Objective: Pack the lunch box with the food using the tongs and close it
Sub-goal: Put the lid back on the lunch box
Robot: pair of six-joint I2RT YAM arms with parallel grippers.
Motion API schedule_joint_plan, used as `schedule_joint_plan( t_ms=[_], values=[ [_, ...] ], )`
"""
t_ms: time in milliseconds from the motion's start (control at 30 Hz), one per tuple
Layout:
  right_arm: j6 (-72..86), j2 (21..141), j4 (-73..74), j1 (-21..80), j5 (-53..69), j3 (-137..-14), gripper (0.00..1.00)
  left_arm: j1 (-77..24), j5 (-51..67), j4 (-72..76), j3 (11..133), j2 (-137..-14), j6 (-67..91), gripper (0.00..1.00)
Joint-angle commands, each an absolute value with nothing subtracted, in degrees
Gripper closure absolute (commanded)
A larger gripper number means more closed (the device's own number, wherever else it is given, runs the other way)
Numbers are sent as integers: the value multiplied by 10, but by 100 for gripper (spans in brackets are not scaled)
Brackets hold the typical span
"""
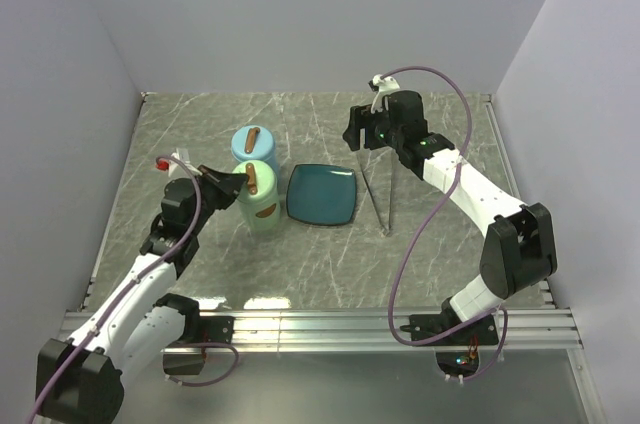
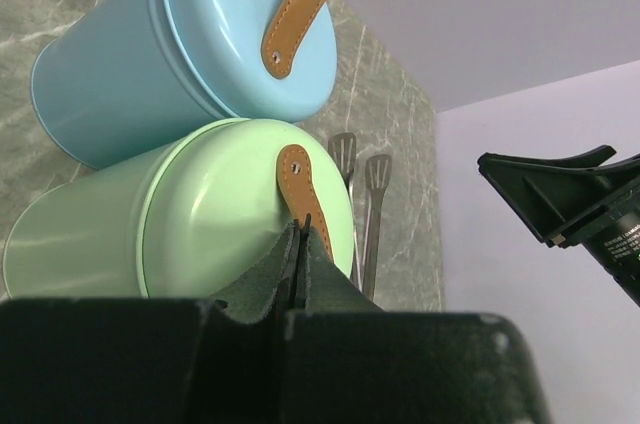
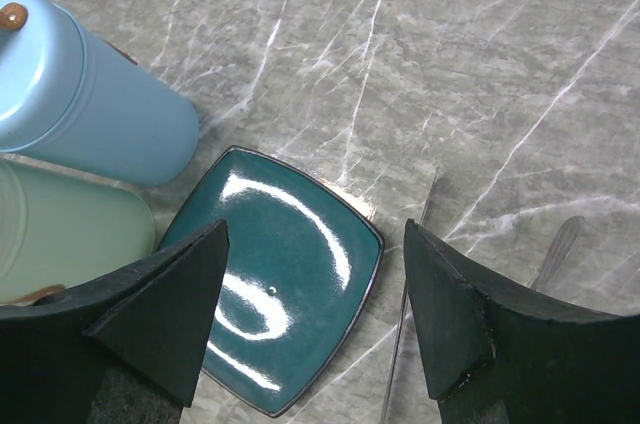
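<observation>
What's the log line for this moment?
left gripper: shut on strap of green canister | right gripper: open, empty, raised | tongs: flat on table beside plate, untouched

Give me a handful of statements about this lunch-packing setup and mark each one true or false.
1. The teal plate has no food on it. True.
2. The left gripper is open. False: it is shut on the leather strap of the green canister.
3. The tongs lie on the table, on the far side of the plate from the canisters. True.
4. The right gripper holds the tongs. False: it is open and holds nothing.
</observation>
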State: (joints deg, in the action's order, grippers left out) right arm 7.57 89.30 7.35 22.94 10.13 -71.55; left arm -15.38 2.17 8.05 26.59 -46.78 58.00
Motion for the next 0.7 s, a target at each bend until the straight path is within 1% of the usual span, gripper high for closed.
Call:
schedule_joint_plan(
  t_ms=[0,67,300,600,667],
  values=[
    [71,879,66,229,98,-712,22,-161,2,96,284,-484,569,99],
    [72,880,66,229,98,-711,22,-166,2,91,286,-492,563,100],
    [71,881,64,229,100,-712,22,-189,-57,63,299,-497,539,100],
    [72,881,66,229,100,-712,22,-196,-61,60,301,-477,509,99],
    [73,880,65,228,99,-711,22,-196,-62,62,301,-471,503,98]
  ],
)
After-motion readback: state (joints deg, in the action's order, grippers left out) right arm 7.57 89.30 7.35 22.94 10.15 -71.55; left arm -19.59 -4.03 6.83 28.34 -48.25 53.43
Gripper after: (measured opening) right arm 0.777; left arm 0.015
